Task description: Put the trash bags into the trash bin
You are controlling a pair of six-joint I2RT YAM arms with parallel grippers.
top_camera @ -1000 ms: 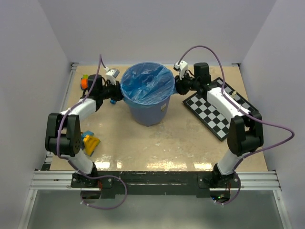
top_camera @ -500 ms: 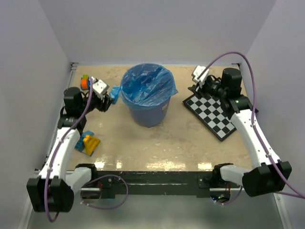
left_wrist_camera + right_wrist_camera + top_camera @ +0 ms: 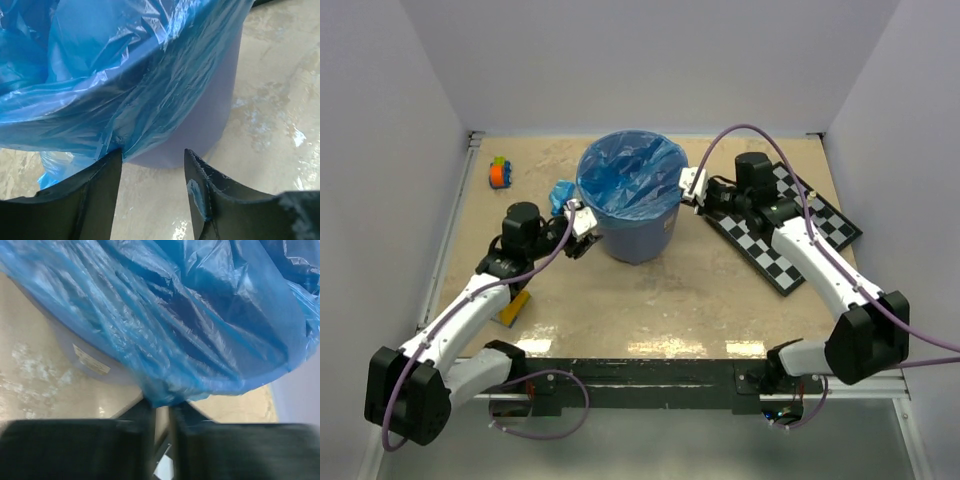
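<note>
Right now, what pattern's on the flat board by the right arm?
Black-and-white checks on the board; it shows best in the top external view.

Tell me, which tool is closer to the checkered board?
Right. The right tool, pinching the bag, is right beside the board; the left tool is across the bin from it.

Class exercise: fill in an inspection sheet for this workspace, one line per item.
Surface: tan table, glossy patches.
Job's things: trash bag lines the trash bin, hem folded over the rim; loose blue film beside the bin.
Clutter: chessboard; toy blocks far left.
Claws: left claw open below the hem; right claw shut on the hem.
Cables: purple cable arching over the right arm.
Surroundings: plain pale walls.
</note>
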